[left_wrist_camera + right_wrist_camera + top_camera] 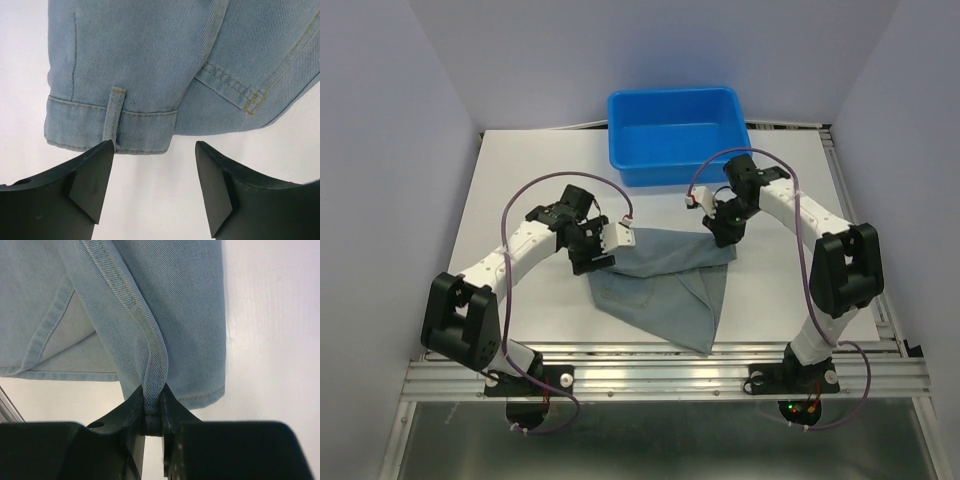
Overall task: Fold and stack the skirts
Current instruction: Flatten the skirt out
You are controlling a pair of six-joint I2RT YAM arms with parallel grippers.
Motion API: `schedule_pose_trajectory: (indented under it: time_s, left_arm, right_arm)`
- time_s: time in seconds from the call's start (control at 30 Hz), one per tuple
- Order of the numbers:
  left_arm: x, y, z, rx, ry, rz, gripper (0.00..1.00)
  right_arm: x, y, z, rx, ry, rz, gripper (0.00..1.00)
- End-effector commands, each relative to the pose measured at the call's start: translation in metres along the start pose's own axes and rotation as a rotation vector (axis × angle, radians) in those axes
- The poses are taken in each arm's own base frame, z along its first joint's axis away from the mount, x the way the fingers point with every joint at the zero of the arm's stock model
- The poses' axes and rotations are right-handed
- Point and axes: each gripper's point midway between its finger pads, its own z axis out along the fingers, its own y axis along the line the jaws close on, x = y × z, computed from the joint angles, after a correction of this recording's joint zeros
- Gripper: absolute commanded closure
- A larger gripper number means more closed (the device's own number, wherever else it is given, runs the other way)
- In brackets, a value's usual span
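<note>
A grey-blue denim skirt [665, 285] lies on the white table, its lower end hanging toward the near edge. My left gripper [603, 250] is open at the skirt's left corner; in the left wrist view its fingers [92, 180] stand apart just short of the waistband [110, 125] with a belt loop. My right gripper [725, 232] is shut on the skirt's right corner; in the right wrist view a fold of the hem [150, 370] is pinched between the jaws and lifted.
A rigid bright blue plastic tub [675, 133] stands at the back middle of the table [520, 190]. A metal rail [670, 375] runs along the near edge.
</note>
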Motion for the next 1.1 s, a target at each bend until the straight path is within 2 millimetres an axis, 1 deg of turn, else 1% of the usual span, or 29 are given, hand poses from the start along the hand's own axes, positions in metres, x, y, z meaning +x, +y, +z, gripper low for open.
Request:
schedule_pose_trajectory:
  time_s: [0.0,0.07,0.1,0.27,0.3,0.37,0.4,0.5,0.53,0.6,0.63,0.7,0.73,0.8,0.83,0.87,0.93,1.0,1.03,1.07]
  left_arm:
    - [0.007,-0.009,0.007,0.034,0.001,0.091,0.24]
    - [0.010,-0.009,0.010,0.031,0.008,0.122,0.25]
    - [0.016,-0.010,0.013,0.028,0.024,0.129,0.26]
    - [0.023,0.001,0.025,-0.029,0.040,0.166,0.28]
    - [0.021,0.006,0.027,-0.044,0.034,0.172,0.30]
    - [0.020,0.009,0.031,-0.050,0.033,0.175,0.33]
    - [0.019,0.013,0.033,-0.063,0.031,0.176,0.37]
    - [0.016,0.017,0.037,-0.066,0.022,0.178,0.47]
    - [0.014,0.020,0.037,-0.072,0.016,0.180,0.55]
    - [0.012,0.020,0.037,-0.065,0.014,0.180,0.63]
    - [0.012,0.020,0.035,-0.062,0.017,0.177,0.70]
    - [0.012,0.021,0.030,-0.064,0.019,0.174,0.76]
    - [0.014,0.022,0.026,-0.062,0.024,0.170,0.86]
    - [0.013,0.022,0.017,-0.072,0.026,0.165,1.00]
    - [0.012,0.025,0.010,-0.086,0.020,0.154,1.00]
    - [0.013,0.025,0.008,-0.083,0.024,0.148,1.00]
    - [0.008,0.030,-0.009,-0.110,0.010,0.125,1.00]
    - [0.005,0.040,-0.029,-0.152,-0.009,0.088,1.00]
    - [-0.004,0.053,-0.046,-0.191,-0.041,0.049,1.00]
    - [-0.009,0.062,-0.058,-0.218,-0.063,0.021,1.00]
  right_arm:
    - [-0.011,0.000,-0.025,0.068,-0.025,-0.021,0.96]
    - [-0.009,0.000,-0.024,0.068,-0.021,-0.015,0.99]
    - [-0.009,0.001,-0.025,0.068,-0.023,-0.015,0.99]
    - [-0.013,0.001,-0.028,0.078,-0.040,-0.013,0.99]
    - [-0.013,0.001,-0.029,0.079,-0.041,-0.015,0.99]
    - [-0.013,0.001,-0.030,0.080,-0.040,-0.015,0.99]
    - [-0.013,0.002,-0.031,0.083,-0.038,-0.017,0.99]
    - [-0.011,0.002,-0.032,0.100,-0.036,-0.023,0.99]
    - [-0.010,0.001,-0.033,0.109,-0.038,-0.027,0.99]
    - [-0.009,0.001,-0.035,0.117,-0.033,-0.025,0.99]
    - [-0.009,0.001,-0.036,0.126,-0.034,-0.026,0.99]
    - [-0.010,0.000,-0.038,0.136,-0.036,-0.020,0.99]
    - [-0.011,0.000,-0.040,0.146,-0.040,-0.021,0.99]
    - [-0.012,-0.003,-0.044,0.169,-0.043,-0.017,0.99]
    - [-0.013,-0.005,-0.048,0.187,-0.046,-0.018,0.99]
    - [-0.014,-0.006,-0.048,0.191,-0.050,-0.020,0.99]
    - [-0.015,-0.015,-0.061,0.246,-0.066,-0.004,0.99]
    - [-0.014,-0.026,-0.078,0.308,-0.089,0.028,0.99]
    - [-0.019,-0.035,-0.089,0.347,-0.112,0.033,0.99]
    - [-0.021,-0.041,-0.099,0.378,-0.128,0.042,0.99]
